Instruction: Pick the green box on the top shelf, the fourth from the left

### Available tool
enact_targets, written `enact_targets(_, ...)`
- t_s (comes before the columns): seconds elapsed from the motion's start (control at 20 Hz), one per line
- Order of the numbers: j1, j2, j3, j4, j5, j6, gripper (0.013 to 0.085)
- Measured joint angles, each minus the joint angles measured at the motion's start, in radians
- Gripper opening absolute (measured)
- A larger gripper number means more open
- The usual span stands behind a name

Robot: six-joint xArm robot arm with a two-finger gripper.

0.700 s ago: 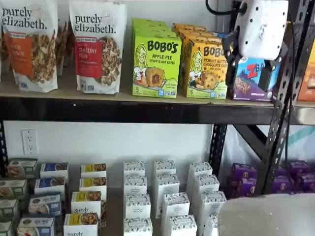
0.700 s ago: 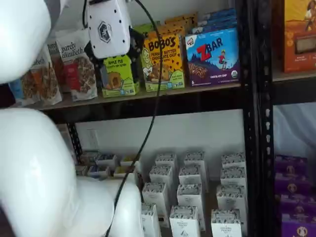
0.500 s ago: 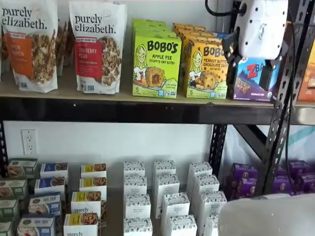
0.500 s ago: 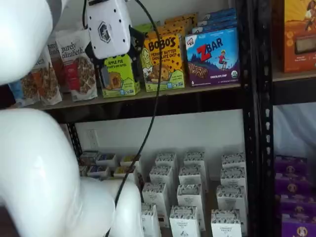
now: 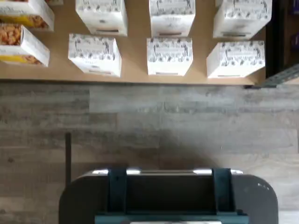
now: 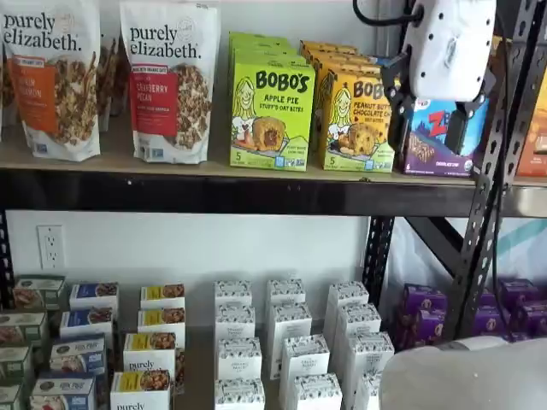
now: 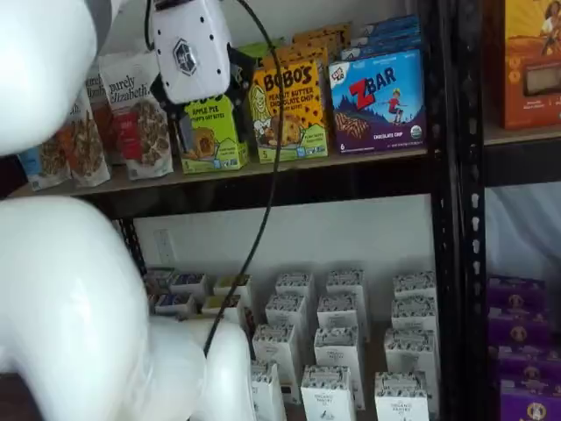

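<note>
The green box (image 6: 272, 107) stands upright at the front of a row on the top shelf (image 6: 214, 193), between a granola bag and a yellow-orange Bobo's box. In a shelf view my gripper (image 6: 432, 124) hangs to its right, its white body in front of the blue ZBar box, and the gap between the black fingers shows it open and holding nothing. In a shelf view the gripper (image 7: 204, 101) covers the upper part of the green box (image 7: 210, 139) on the top shelf (image 7: 263, 180). The wrist view shows the fingers but not the green box.
Granola bags (image 6: 169, 81) stand left of the green box; the yellow-orange Bobo's box (image 6: 357, 120) and the ZBar box (image 7: 379, 101) stand to its right. Black uprights (image 7: 451, 210) frame the bay. Small white cartons (image 5: 169, 56) fill the lower shelf above a wood-look floor (image 5: 187, 126).
The gripper has drifted slightly left in front of the top shelf. Its fingers stay apart and no box has moved.
</note>
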Motion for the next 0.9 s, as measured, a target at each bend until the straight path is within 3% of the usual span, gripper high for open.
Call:
enact_targets(0.45, 0.087, 0.011, -0.011, -0.01, -0.08, 0.084, 0.085)
enact_targets(0.9, 0.209, 0.064, -0.052, -0.051, -0.146, 0.195, 0.085)
